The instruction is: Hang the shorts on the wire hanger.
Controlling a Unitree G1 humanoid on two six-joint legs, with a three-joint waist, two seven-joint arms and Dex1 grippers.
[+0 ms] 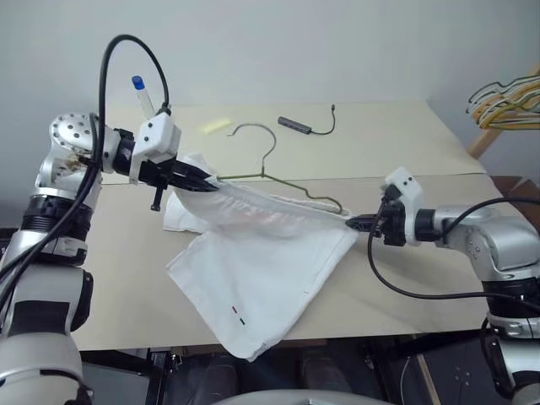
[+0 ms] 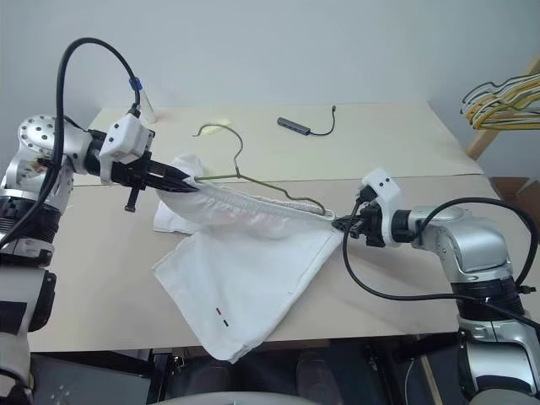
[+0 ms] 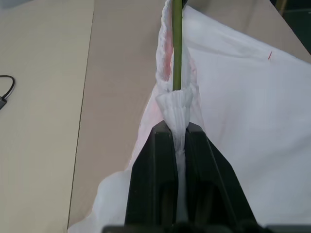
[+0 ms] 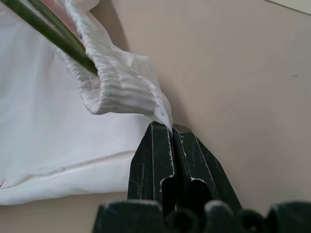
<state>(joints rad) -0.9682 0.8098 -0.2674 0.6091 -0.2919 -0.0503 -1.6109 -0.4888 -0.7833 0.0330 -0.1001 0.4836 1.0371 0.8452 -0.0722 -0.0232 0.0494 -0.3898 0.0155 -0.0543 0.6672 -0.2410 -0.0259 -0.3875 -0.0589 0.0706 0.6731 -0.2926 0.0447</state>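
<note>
The white shorts [image 1: 261, 270] are stretched above the table between my two grippers, and one leg hangs over the table's front edge. My left gripper [image 1: 207, 181] is shut on one end of the gathered waistband [image 3: 177, 104]. The right gripper [image 1: 356, 224] is shut on the other end, where the black fingers [image 4: 155, 155] pinch a tip of the elastic. The olive-green wire hanger [image 1: 291, 185] runs inside the waistband loop. Its wire [image 3: 177, 43] enters the cloth just past my left fingertips. Its hook [image 1: 253, 128] lies on the table behind the shorts.
On the beige table [image 1: 405, 143] lie a dark adapter with a cable [image 1: 297, 125] and a yellow note [image 1: 215, 126] at the back. A blue-capped tube [image 1: 142, 94] stands at the back left. A bunch of yellow and dark hangers [image 1: 510, 97] sits off the table's right side.
</note>
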